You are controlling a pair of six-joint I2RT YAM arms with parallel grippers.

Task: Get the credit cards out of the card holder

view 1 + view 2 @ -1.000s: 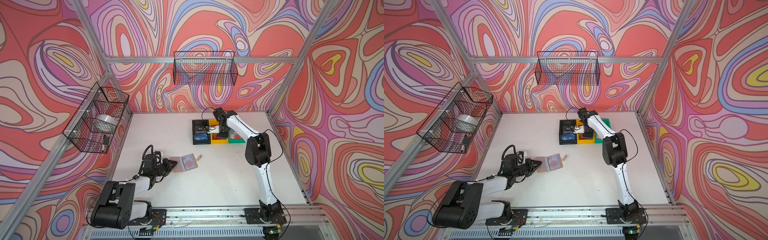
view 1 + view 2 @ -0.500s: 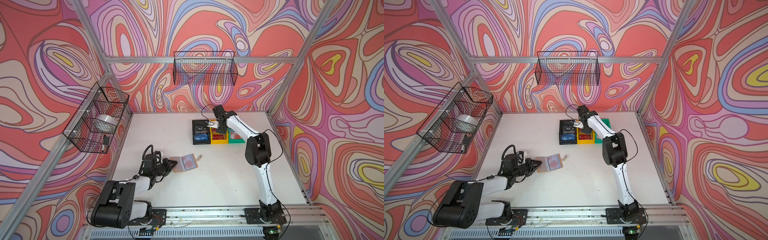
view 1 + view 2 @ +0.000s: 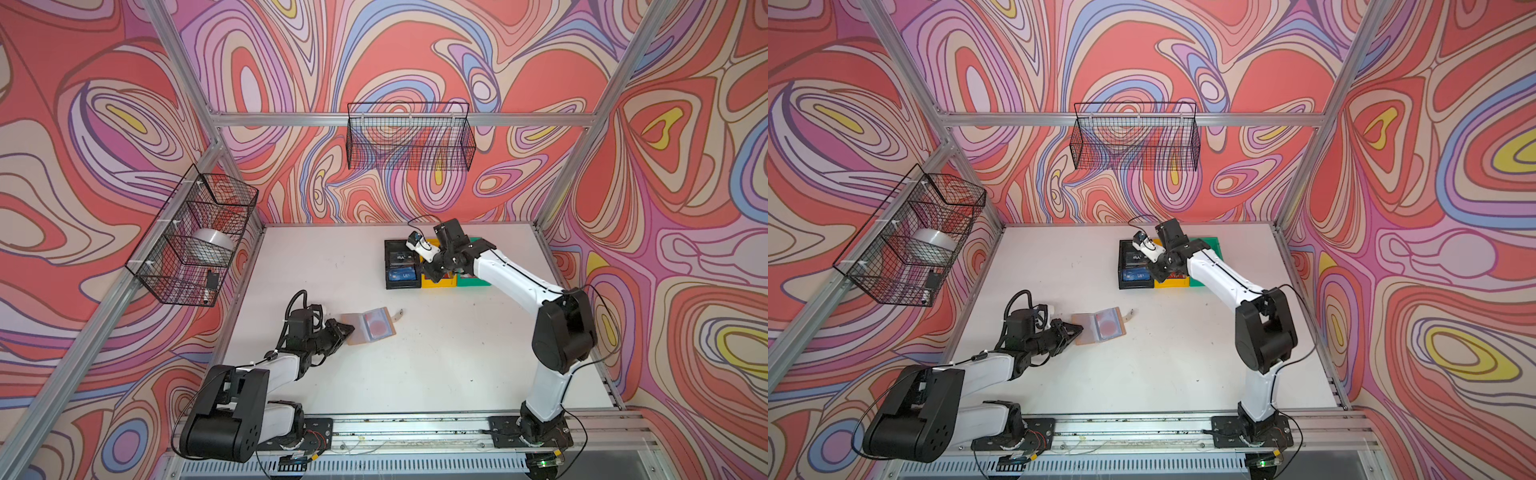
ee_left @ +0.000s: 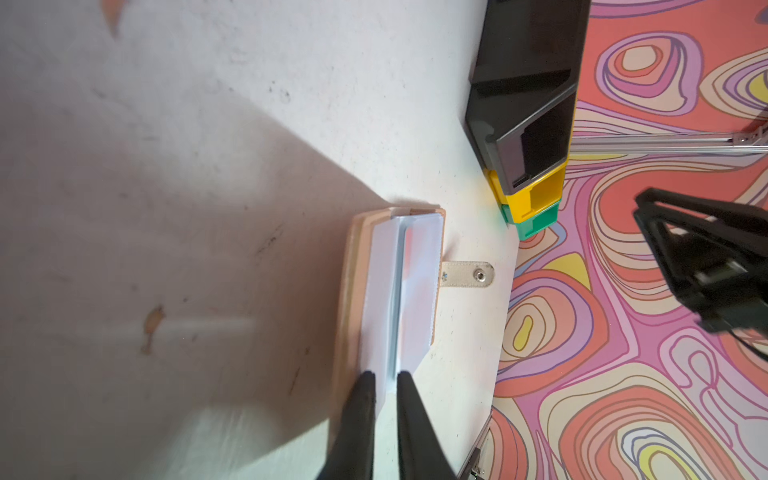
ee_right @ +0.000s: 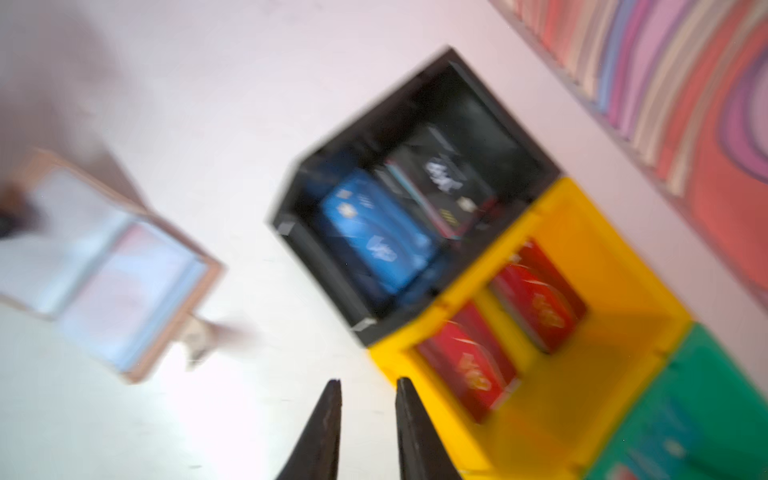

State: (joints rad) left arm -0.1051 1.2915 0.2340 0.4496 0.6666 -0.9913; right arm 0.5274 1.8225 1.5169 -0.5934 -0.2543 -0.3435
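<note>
Pinching the open card holder (image 3: 369, 328), near left on the counter (image 3: 415, 365).
Left jaws clamp its clear sleeve (image 4: 380, 299); red-circle card (image 3: 377, 325) sits inside. Right jaws, slightly apart, hold nothing over far bins (image 3: 436, 282).

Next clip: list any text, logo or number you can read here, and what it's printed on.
"Vip": white, on the black card in the black bin.
"Vip": faint, on the blue card in the same bin.
Gold lettering on the red cards in the yellow bin: too blurred to read.
On the card holder: no text visible.
</note>
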